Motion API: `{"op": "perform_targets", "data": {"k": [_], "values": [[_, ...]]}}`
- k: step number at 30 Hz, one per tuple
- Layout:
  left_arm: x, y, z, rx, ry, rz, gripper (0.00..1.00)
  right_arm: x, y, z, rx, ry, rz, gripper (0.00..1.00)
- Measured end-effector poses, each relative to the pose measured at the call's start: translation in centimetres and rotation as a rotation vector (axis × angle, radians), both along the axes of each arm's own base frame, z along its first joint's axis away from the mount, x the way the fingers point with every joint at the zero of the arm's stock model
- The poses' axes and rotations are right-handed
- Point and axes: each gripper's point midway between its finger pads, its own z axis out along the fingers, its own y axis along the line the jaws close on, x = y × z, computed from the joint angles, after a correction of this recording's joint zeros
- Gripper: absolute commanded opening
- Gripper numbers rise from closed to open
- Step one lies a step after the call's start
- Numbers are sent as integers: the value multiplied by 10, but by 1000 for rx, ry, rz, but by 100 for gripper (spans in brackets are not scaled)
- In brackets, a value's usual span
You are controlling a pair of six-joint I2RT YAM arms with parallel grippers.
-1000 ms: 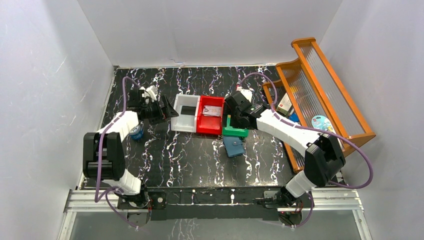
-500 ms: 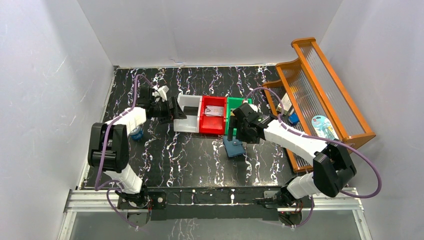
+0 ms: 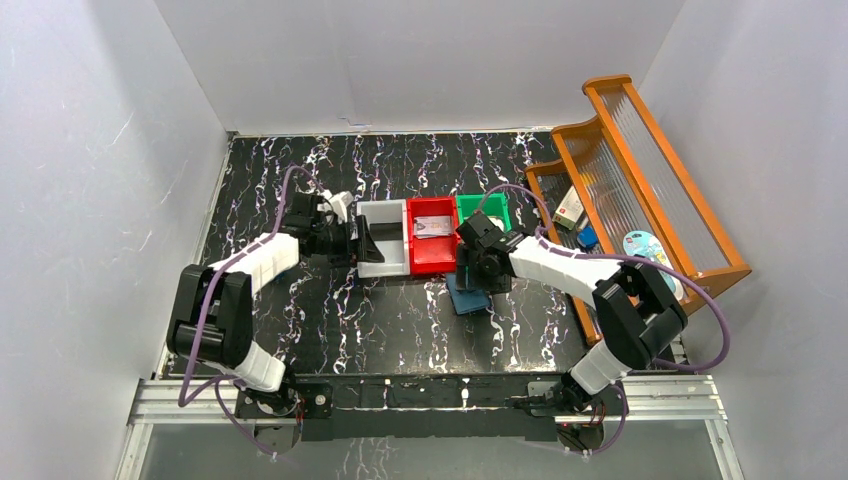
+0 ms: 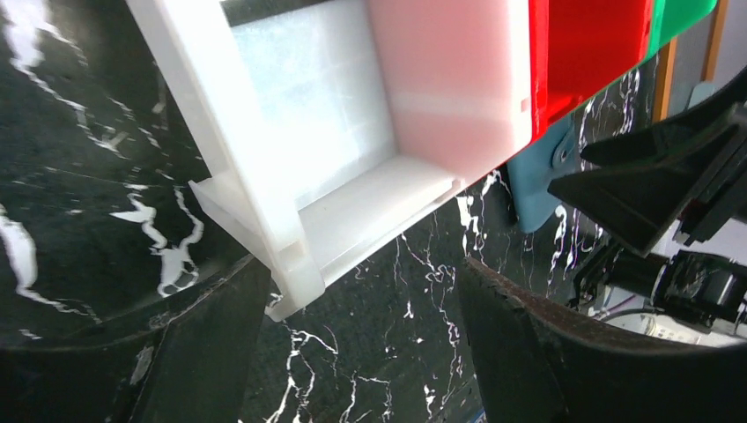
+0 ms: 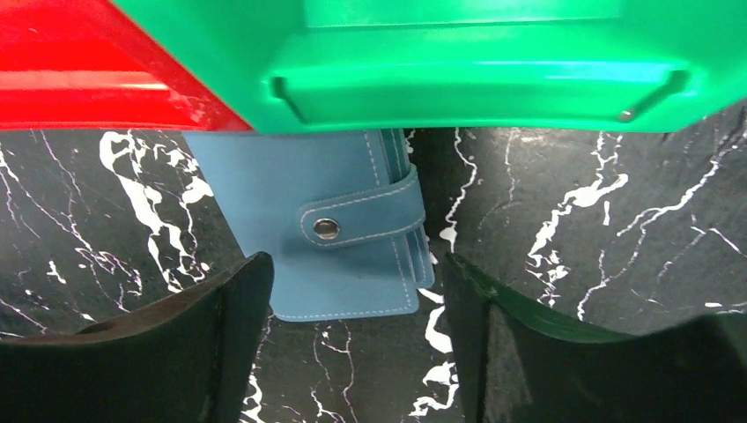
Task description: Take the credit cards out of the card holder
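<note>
Lying snapped shut on the table (image 5: 573,220), the card holder (image 5: 352,211) sits at 6 o'clock from the green bin (image 5: 476,53), between the right gripper's (image 5: 352,273) spread, empty fingers. The left gripper (image 4: 361,273), also spread, straddles the corner of the white bin (image 4: 308,132). A pale credit card (image 3: 432,228) apparently lies in the red bin (image 3: 430,266).

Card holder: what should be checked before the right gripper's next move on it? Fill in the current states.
1. Card holder flat on the table, snap tab fastened: ok.
2. Right gripper open, straddling it: ok.
3. Clearance from the green bin, which hides its far edge in the right wrist view: cannot tell.
4. Pale grey card lying in the red bin: ok.
5. Left gripper open at the white bin corner: ok.
</note>
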Motion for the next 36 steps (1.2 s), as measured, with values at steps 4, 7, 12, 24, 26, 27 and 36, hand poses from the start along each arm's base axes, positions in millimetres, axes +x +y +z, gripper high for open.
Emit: {"op": "perform_targets", "data": {"k": [4, 7, 12, 24, 26, 27, 36], "values": [[-8, -5, -3, 32, 6, -13, 81, 2, 7, -2, 22, -5, 35, 70], [-7, 4, 2, 75, -26, 24, 84, 1, 13, -3, 43, -12, 53, 59], [-4, 19, 16, 134, -94, 93, 86, -23, 19, -14, 71, 18, 83, 49], [-10, 36, 19, 192, -95, 197, 87, -52, 55, 23, 186, -40, 219, 77], [-15, 37, 23, 179, -106, 214, 87, -34, 54, 49, 225, -136, 196, 80], [-18, 37, 26, 170, -113, 221, 87, -24, 52, 62, 246, -181, 171, 82], [-36, 33, 31, 110, -112, 223, 87, 22, 23, 38, 278, -81, -125, 74]]}}
